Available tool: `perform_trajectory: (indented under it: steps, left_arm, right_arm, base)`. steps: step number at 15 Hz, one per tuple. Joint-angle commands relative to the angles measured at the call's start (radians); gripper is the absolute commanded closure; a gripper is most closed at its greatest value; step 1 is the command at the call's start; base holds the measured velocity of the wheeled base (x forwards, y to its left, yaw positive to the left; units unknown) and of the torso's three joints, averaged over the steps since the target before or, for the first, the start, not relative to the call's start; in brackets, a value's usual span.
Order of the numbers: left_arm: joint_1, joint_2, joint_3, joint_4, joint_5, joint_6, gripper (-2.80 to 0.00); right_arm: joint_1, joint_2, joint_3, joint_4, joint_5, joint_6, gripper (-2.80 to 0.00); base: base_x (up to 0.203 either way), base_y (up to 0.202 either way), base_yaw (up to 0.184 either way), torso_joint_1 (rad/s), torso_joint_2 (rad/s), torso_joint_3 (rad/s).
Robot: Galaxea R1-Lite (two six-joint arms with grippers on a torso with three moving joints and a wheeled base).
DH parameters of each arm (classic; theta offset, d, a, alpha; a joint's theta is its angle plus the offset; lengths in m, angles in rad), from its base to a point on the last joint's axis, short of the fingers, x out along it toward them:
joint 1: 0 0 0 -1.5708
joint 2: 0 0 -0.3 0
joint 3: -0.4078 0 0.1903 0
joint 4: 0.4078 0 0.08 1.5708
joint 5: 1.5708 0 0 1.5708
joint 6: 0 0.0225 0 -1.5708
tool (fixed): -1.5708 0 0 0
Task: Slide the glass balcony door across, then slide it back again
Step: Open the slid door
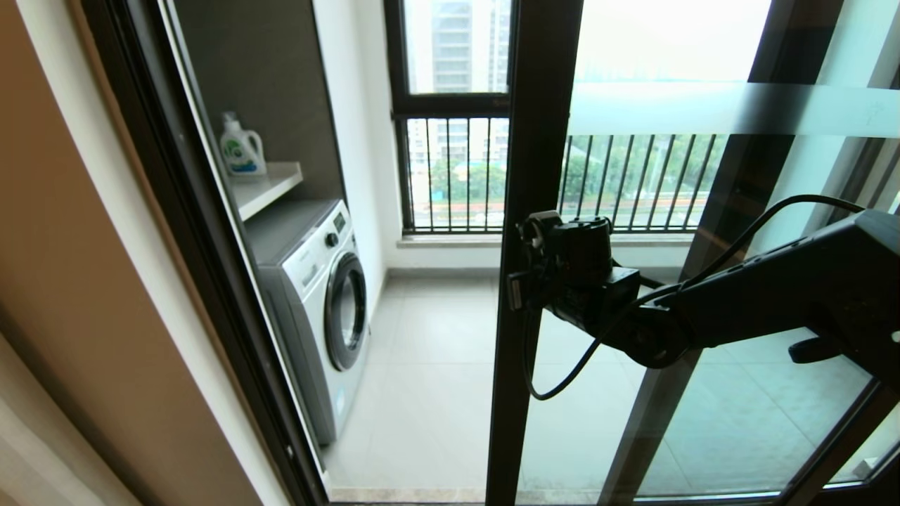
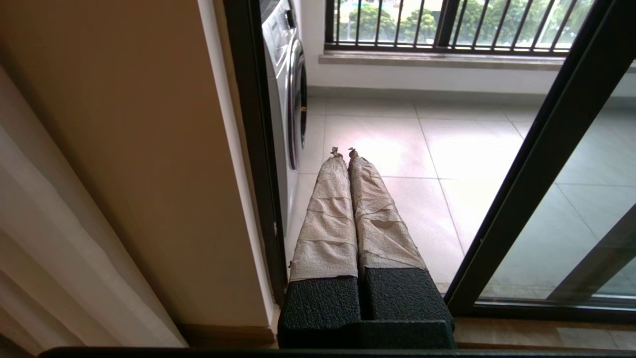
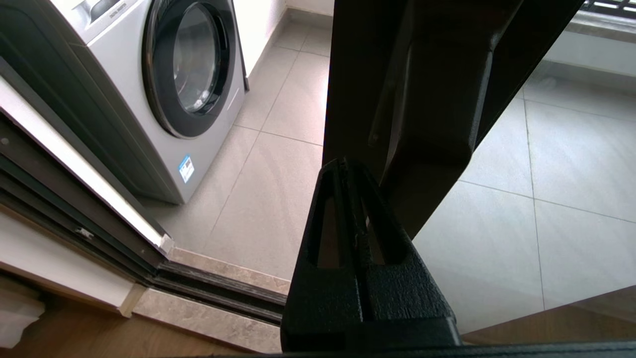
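The glass balcony door [image 1: 534, 211] stands partway across the opening, its dark frame edge running down the centre of the head view w/ the frosted band at upper right. Right gripper [image 1: 520, 270] sits at centre frame against that frame edge, fingers [image 3: 348, 209] pressed together, empty. Left gripper [image 2: 344, 151] hangs low by the door jamb, facing the balcony floor, taped fingers [image 2: 328, 214] together; washing machine [image 1: 323, 302] at centre left.

My right gripper [image 3: 355, 199] is matt, pebbled black plastic; my left gripper's fingers [image 2: 328, 214] wear wrinkled beige tape. The glass balcony door [image 1: 534, 176] is smooth clear glass in dark metal. The floor tiles [image 1: 429, 365] look glossy.
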Motion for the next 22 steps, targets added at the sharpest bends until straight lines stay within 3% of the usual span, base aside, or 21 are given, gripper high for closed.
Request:
perform_trajectory:
  steps: [1,22]
  left_arm:
    - [0.000,0.002,0.000,0.001,0.000,-0.001,0.00]
    - [0.000,0.002,0.000,0.001,0.000,-0.001,0.00]
  right_arm:
    - [-0.026,-0.001,0.005,-0.003,-0.008,0.001,0.00]
    - [-0.181,-0.081,0.131,-0.071,-0.005,-0.024,0.00]
  base:
    - [0.000,0.000,0.000,0.000,0.00,0.000]
    - [0.000,0.000,0.000,0.000,0.00,0.000]
